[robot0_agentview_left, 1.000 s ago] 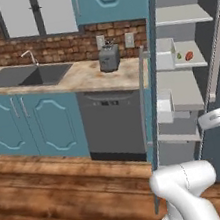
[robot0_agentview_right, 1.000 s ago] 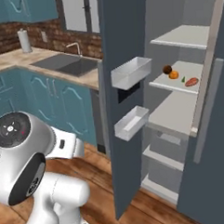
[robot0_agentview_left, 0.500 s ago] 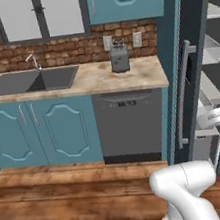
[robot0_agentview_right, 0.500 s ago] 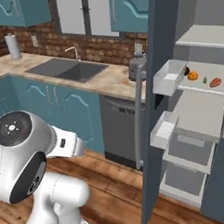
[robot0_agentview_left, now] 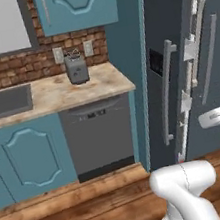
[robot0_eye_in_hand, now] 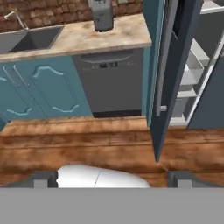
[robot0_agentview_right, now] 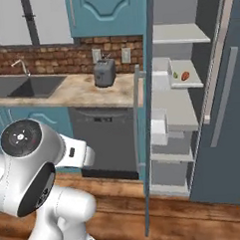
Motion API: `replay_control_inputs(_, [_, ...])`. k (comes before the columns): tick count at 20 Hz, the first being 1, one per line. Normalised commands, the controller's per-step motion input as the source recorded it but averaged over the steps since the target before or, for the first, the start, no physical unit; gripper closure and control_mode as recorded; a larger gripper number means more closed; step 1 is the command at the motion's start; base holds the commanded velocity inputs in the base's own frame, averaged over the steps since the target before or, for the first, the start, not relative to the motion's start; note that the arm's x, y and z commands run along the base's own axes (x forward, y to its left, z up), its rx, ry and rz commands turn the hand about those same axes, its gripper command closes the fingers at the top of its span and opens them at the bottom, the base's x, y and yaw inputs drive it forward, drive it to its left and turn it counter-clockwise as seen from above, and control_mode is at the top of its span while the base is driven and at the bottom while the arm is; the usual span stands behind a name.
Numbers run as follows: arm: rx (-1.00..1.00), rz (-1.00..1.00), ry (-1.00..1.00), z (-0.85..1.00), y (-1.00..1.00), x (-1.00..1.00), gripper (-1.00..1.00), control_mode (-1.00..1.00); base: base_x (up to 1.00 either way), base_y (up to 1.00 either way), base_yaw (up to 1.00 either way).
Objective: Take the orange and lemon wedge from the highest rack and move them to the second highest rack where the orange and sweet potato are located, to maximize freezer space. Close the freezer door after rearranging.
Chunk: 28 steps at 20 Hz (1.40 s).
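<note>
Freezer door (robot0_agentview_left: 169,71) fills the right-centre of the left base view, outer face toward camera with its bar handle (robot0_agentview_left: 167,92); the inside is hidden there. Right base view sees past the door's edge (robot0_agentview_right: 147,115) into the freezer (robot0_agentview_right: 186,103): highest rack (robot0_agentview_right: 180,34) at upper right looks bare, second highest rack (robot0_agentview_right: 187,81) just below carries the sweet potato (robot0_agentview_right: 185,76) and beside it a small greenish lemon wedge (robot0_agentview_right: 175,75). Toaster (robot0_agentview_right: 104,73) on the counter (robot0_agentview_right: 90,91) at centre. Hand view: gripper (robot0_eye_in_hand: 113,178) at the bottom edge, finger tips (robot0_eye_in_hand: 41,179) spread wide, holding nothing, above wood floor (robot0_eye_in_hand: 87,144).
</note>
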Motion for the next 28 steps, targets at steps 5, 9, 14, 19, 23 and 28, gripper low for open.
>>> replay_control_inputs(5, [0.00,0.00,0.00,0.00,0.00,0.00,-1.00,1.00,0.37,0.91,-0.60])
replay_control_inputs(9, [0.00,0.00,0.00,0.00,0.00,0.00,-1.00,1.00,0.39,1.00,-0.45])
replay_control_inputs(14, [0.00,0.00,0.00,0.00,0.00,0.00,-1.00,1.00,0.44,0.84,-0.41])
replay_control_inputs(19, [0.00,0.00,0.00,0.00,0.00,0.00,-1.00,1.00,0.55,0.71,-0.54])
replay_control_inputs(23, [0.00,0.00,0.00,0.00,0.00,0.00,-1.00,1.00,0.57,0.80,-0.50])
replay_control_inputs(28, [0.00,0.00,0.00,0.00,0.00,0.00,-1.00,1.00,0.48,0.84,-0.42])
